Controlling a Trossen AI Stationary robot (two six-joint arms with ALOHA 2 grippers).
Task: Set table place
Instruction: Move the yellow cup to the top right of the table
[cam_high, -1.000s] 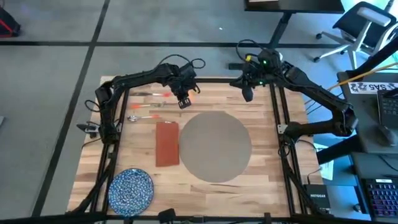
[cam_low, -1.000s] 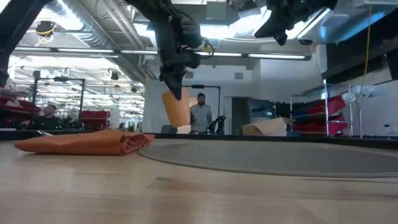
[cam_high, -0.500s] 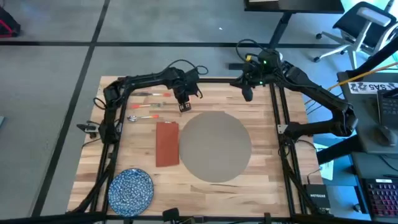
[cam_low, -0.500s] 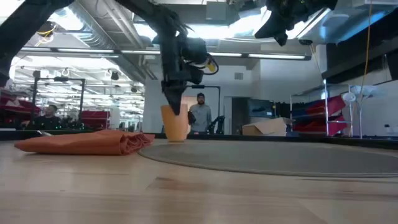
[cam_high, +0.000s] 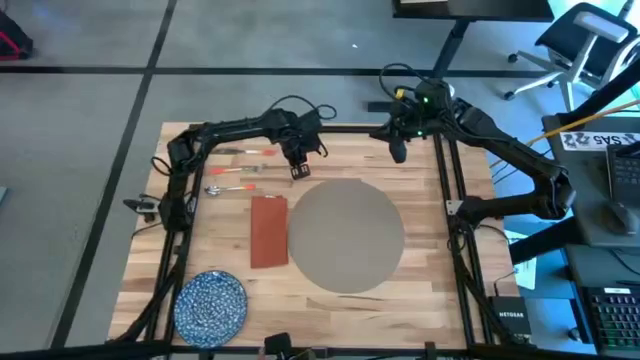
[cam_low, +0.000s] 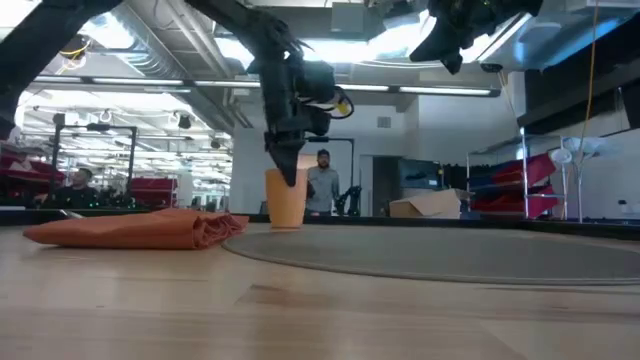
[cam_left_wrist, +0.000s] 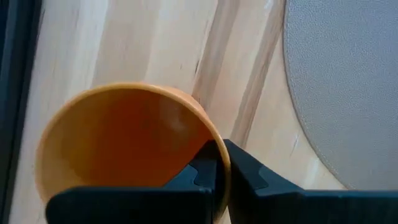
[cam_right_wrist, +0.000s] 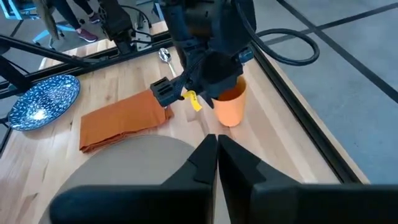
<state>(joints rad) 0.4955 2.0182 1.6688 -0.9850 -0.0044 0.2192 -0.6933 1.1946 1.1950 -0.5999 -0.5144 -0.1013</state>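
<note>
The left end effector (cam_left_wrist: 221, 171) is clenched on the rim of a smooth orange cup (cam_left_wrist: 124, 143), one dark finger inside the round mouth and the other outside against the wall; the cup (cam_low: 286, 198) stands upright on the tabletop (cam_high: 420, 270), a surface of pale wooden planks edged with thin black rails, just beside the far edge of the placemat (cam_high: 345, 236). That placemat is a large flat disc of grey-beige, finely grained material, lying near the middle of the tabletop towards the right arm's side. Just beside it on the left arm's side lies a rust-red rectangular napkin (cam_high: 268, 230), folded cloth with soft layered edges visible in the low view (cam_low: 140, 228). A round blue speckled plate (cam_high: 211, 303) sits at the near corner on the left arm's side, well apart from the placemat. Metal cutlery (cam_high: 228, 188), including a spoon, lies on the planks beyond the napkin. The right end effector (cam_right_wrist: 216, 163) hangs raised above the far rail on its own side, its two dark fingers pressed together with nothing between them.
</note>
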